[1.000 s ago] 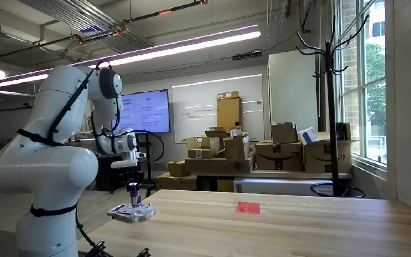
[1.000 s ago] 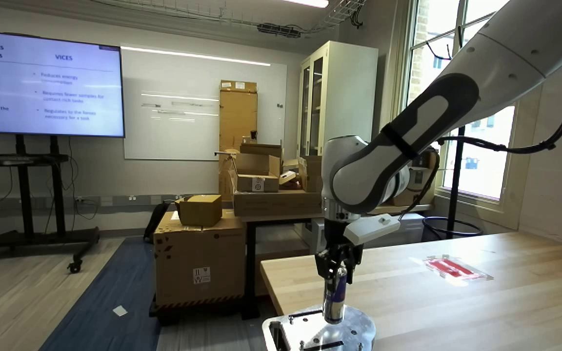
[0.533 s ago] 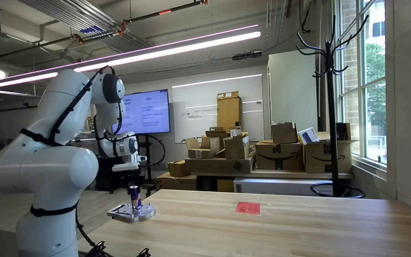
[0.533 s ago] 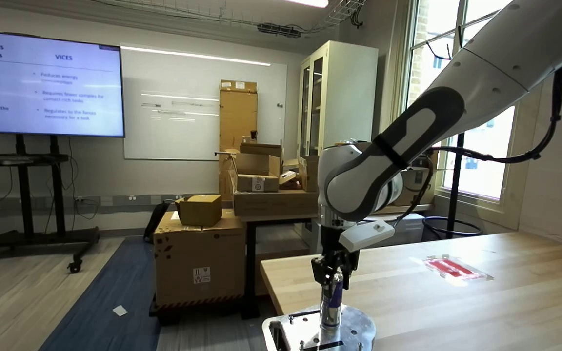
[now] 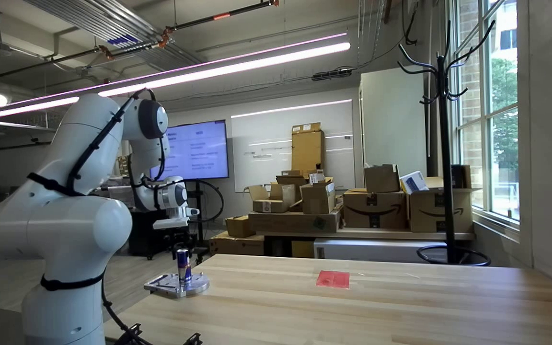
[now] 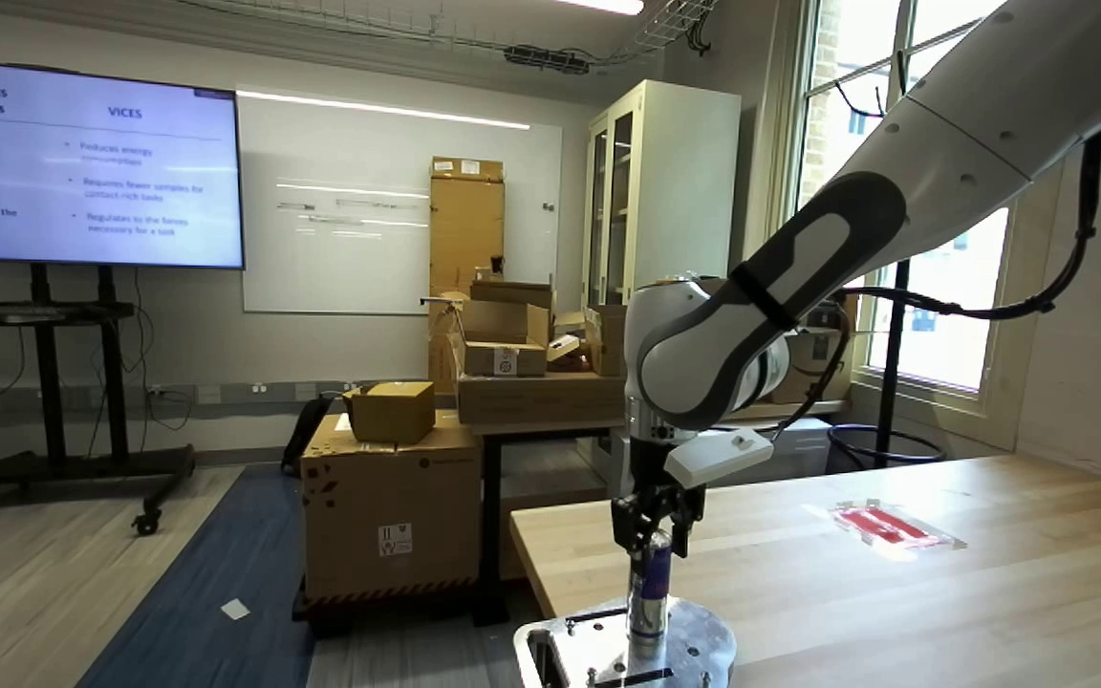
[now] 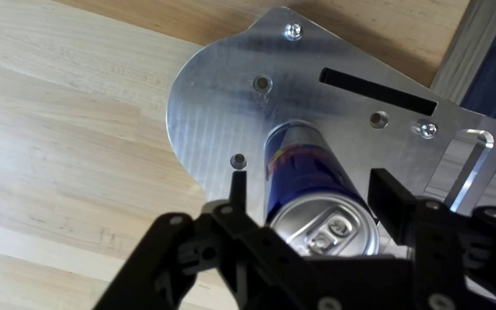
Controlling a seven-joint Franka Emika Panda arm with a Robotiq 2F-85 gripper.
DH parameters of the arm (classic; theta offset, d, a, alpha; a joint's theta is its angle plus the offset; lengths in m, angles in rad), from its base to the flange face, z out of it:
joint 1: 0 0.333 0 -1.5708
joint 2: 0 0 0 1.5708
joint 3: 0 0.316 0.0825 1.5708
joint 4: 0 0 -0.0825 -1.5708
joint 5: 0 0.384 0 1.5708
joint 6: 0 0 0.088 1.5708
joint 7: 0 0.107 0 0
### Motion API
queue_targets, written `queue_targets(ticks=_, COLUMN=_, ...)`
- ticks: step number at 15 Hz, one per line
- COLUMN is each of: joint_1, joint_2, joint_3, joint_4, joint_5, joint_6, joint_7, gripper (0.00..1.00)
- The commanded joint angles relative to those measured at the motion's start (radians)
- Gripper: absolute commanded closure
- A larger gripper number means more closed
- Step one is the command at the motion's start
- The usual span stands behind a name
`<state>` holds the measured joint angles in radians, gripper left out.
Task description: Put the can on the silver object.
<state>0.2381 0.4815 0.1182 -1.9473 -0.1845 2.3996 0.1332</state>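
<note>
Over the table [image 5: 381, 311], the gripper [image 7: 309, 183], jaws loosely apart, had freed the can [image 6: 649, 586] upright on the plate [image 7: 332, 113], seemingly placed.

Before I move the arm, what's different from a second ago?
The can was leaning between the fingers; it has straightened and now stands upright on the silver object. The fingers have come down a little and are open, with a gap beside the can in the wrist view, so it looks let go. Unchanged: the silver object and the flat red-pink piece.
</note>
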Motion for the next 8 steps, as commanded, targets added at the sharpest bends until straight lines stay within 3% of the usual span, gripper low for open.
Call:
queue_targets(ticks=1, joint_1=0.001, joint_2=-0.08, joint_3=-0.011, joint_4=-0.03, joint_5=0.004, joint_6=-0.021, joint_7=-0.007, gripper=0.0)
queue_targets(ticks=8, joint_1=-0.011, joint_2=-0.29, joint_3=-0.014, joint_4=-0.1, joint_5=-0.003, joint_6=-0.058, joint_7=0.016, gripper=0.0)
